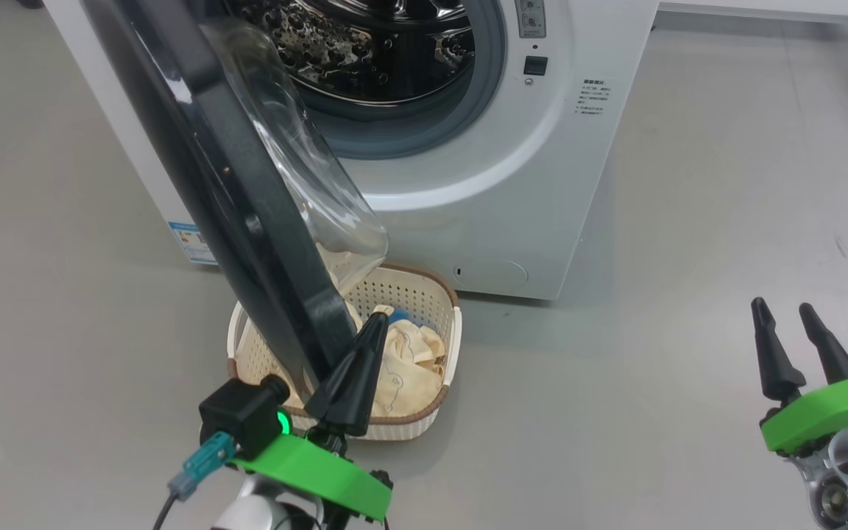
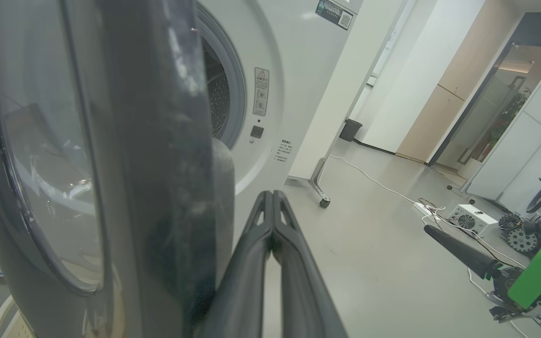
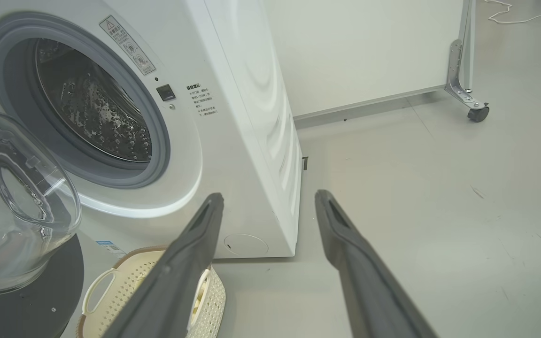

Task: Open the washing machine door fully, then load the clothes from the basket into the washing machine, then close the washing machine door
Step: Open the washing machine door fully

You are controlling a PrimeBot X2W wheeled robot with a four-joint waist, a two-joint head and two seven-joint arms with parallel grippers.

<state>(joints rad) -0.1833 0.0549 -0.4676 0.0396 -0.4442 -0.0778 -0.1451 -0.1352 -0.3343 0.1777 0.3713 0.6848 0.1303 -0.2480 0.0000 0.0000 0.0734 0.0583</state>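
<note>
The white washing machine (image 1: 483, 184) stands with its steel drum exposed. The washing machine door (image 1: 247, 191), black-rimmed with a clear glass bowl, is swung out part way over the basket (image 1: 424, 283). Pale yellow clothes (image 1: 409, 361) with a blue patch lie in the cream basket. My left gripper (image 1: 376, 320) is shut with nothing in it, its fingers close against the door's lower free edge, above the basket. The left wrist view has the door rim (image 2: 158, 141) right beside the shut left gripper (image 2: 273, 192). My right gripper (image 1: 783, 305) is open and empty over bare floor, right of the machine (image 3: 242, 94).
A wheeled frame leg with a caster (image 3: 479, 112) stands behind the machine's right side. A white cable, a white fan box (image 2: 470, 218) and a black bin (image 2: 350, 129) lie further off. Grey floor spreads to the right of the basket (image 3: 125, 281).
</note>
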